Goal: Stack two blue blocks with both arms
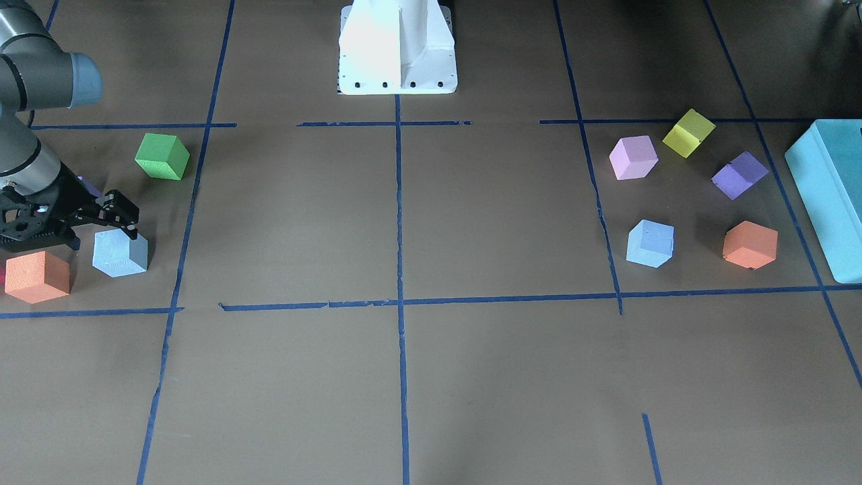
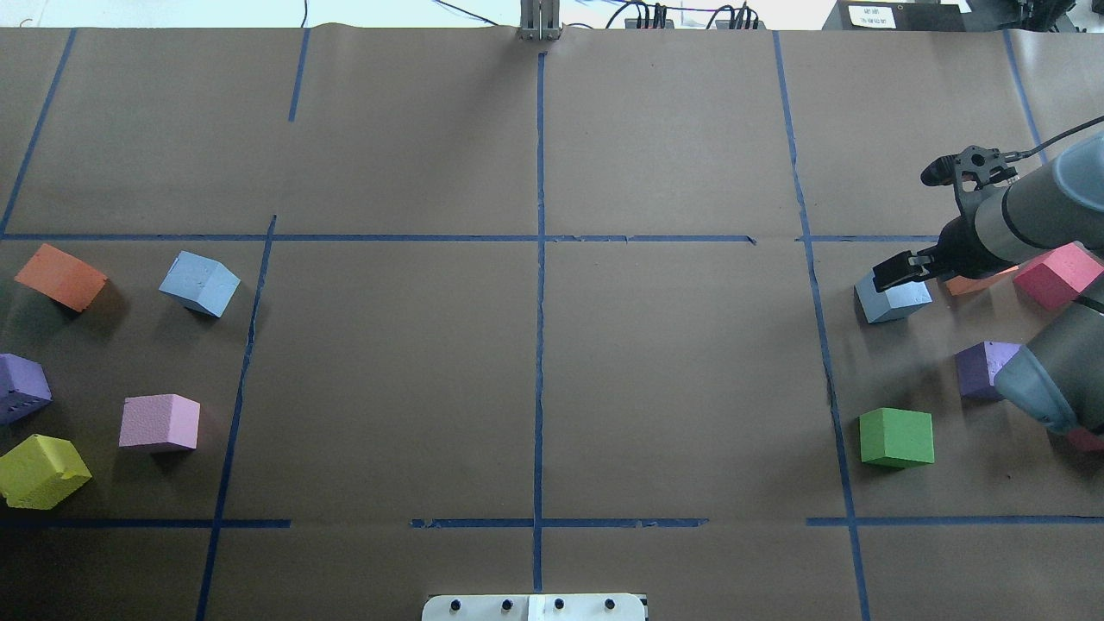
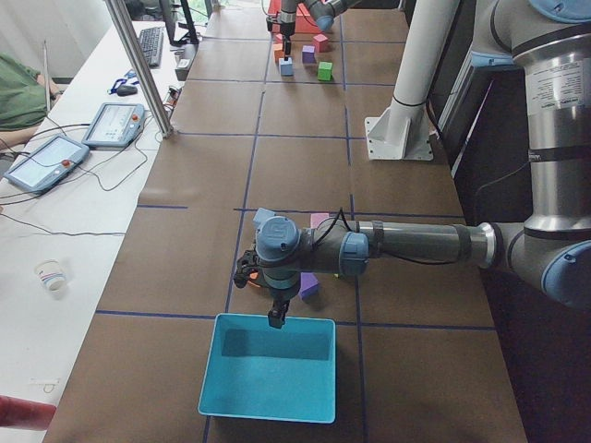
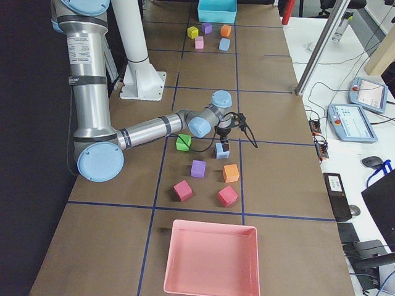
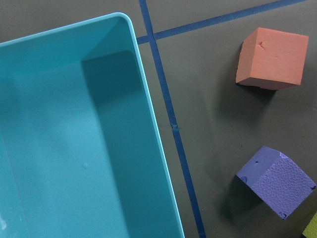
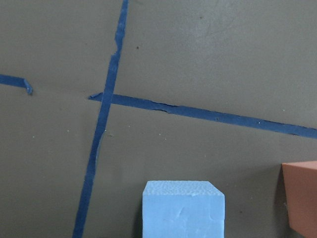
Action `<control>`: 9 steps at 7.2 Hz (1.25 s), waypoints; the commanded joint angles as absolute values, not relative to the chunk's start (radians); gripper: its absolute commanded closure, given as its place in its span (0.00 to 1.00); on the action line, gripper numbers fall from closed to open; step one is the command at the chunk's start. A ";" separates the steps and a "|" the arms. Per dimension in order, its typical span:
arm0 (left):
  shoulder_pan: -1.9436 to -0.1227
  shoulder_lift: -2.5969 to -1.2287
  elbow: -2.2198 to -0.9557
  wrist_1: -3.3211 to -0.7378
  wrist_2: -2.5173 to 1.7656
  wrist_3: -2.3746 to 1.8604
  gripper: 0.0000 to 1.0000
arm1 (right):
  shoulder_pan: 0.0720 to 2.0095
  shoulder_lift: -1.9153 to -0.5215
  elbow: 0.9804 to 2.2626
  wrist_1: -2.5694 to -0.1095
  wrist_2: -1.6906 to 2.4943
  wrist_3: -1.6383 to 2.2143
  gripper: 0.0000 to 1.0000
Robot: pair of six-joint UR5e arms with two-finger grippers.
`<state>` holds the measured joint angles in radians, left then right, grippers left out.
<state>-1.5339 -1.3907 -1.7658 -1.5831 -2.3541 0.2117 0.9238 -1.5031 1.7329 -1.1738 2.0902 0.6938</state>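
At the far left of the table, in the overhead view, lies an orange cube [image 2: 60,276], and just to its right the left blue block [image 2: 200,283], alone and tilted against the tape lines. Nearer to the robot in the same group are a purple cube [image 2: 21,388], a pink cube [image 2: 159,423] and a yellow cube [image 2: 41,470]. The left gripper [image 3: 277,318] shows only in the left side view, where it hangs over the rim of the turquoise box [image 3: 277,378]; I cannot tell if its claw is spread or pressed together.

The middle of the table carries only blue tape lines [image 2: 540,345].

On the right side, the right blue block [image 2: 897,304] sits on the brown paper, and the right gripper [image 2: 888,274] is directly over its top. I cannot tell if the claw is spread or closed, nor if it touches the block. Near this block are a green cube [image 2: 897,437], a second purple cube [image 2: 979,369] and a red cube [image 2: 1056,274].
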 commanded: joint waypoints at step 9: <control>-1.534 -1.391 -1.767 -1.583 -2.355 0.212 0.00 | 0.835 -1.224 1.657 -1.419 2.074 0.791 0.68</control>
<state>-1.5340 -1.3913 -1.7672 -1.5831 -2.3540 0.2117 0.8550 -1.3557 1.6552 -1.2777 2.0739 0.7409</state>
